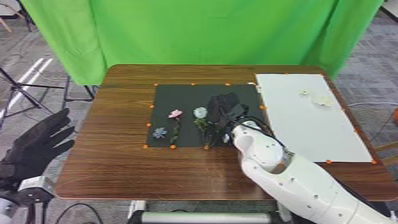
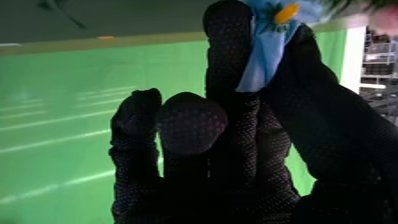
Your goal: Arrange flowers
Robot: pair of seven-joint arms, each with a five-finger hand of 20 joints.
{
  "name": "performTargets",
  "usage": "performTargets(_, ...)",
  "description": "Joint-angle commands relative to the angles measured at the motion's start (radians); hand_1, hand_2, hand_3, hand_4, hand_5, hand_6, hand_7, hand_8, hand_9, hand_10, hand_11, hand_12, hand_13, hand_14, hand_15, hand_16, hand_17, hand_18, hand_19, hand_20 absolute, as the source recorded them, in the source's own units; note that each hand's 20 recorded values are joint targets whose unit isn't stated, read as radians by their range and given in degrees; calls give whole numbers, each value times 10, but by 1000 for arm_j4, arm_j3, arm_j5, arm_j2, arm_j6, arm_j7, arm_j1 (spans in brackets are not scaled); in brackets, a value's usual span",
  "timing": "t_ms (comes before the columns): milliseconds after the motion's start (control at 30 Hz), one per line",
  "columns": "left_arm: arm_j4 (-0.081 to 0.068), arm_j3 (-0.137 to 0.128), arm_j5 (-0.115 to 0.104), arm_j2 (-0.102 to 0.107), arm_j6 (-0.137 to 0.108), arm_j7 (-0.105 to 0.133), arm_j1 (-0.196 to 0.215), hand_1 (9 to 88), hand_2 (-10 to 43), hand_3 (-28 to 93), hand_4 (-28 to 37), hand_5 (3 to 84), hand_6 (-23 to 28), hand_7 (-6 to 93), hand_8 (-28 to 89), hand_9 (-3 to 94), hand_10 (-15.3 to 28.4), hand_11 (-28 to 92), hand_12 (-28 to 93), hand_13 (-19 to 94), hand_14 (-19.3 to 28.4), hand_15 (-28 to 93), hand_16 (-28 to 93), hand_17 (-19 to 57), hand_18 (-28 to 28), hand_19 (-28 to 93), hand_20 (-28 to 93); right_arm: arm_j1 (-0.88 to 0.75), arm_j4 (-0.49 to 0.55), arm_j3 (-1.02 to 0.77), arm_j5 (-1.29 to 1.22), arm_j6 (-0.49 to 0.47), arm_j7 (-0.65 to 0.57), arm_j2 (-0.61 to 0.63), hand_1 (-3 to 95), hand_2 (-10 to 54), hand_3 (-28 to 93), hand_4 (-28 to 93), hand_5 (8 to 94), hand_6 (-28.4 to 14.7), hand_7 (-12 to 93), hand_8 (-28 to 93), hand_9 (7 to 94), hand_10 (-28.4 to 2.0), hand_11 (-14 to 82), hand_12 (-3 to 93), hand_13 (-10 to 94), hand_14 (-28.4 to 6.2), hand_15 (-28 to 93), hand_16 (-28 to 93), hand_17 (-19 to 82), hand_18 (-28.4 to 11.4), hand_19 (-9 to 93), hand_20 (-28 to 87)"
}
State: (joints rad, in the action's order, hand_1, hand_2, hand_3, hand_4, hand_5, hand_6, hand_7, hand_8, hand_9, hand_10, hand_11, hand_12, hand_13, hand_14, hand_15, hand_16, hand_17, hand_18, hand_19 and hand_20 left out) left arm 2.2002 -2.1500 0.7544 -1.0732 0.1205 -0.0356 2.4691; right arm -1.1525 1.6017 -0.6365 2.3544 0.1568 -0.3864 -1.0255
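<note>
In front of the green curtain (image 1: pixel 222 35), above the dark mat (image 1: pixel 171 100) on the table (image 1: pixel 107 165), pinching the blue flower (image 2: pixel 266 52) between thumb and finger of the right hand (image 2: pixel 231 185), apparently for controlled placement; holding the left hand (image 1: pixel 22 156) beside the table with fingers apart, presumably for clearance.

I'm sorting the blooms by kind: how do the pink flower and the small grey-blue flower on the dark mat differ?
The pink flower has a long green stem; the grey-blue flower shows no such length of stem. The pink flower's bloom lies farther from the robot than the grey-blue flower. Both lie on the dark mat.
</note>
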Motion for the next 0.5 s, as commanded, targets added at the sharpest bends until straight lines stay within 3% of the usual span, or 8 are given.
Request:
performTargets(33, -4, 0, -6, 7, 7, -12, 3, 236, -29, 683, -281, 212, 7, 161, -85, 162, 84, 72, 227, 115, 108, 89, 106, -135, 177, 326, 97, 13, -20, 22, 21, 58, -33, 4, 458, -95, 811, -283, 694, 43, 427, -40, 879, -40, 81, 377, 693, -40, 789, 286, 234, -194, 786, 588)
performTargets(267, -6, -2, -8, 10, 8, -16, 2, 236, -29, 683, -281, 212, 7, 162, -85, 162, 84, 73, 226, 114, 108, 89, 105, -134, 176, 325, 97, 8, -14, 13, 16, 68, -34, 4, 439, -95, 802, -283, 635, 32, 438, -53, 809, -49, 119, 355, 665, -44, 797, 284, 224, -193, 784, 584)
performTargets(500, -7, -2, -7, 11, 11, -17, -1, 235, -29, 684, -281, 212, 7, 162, -85, 162, 84, 74, 226, 115, 108, 90, 106, -134, 176, 325, 97, -3, 6, -5, -8, 54, -8, 3, 366, -95, 813, -283, 623, 30, 404, -40, 757, -67, 241, 244, 655, -51, 801, 270, 212, -196, 778, 590)
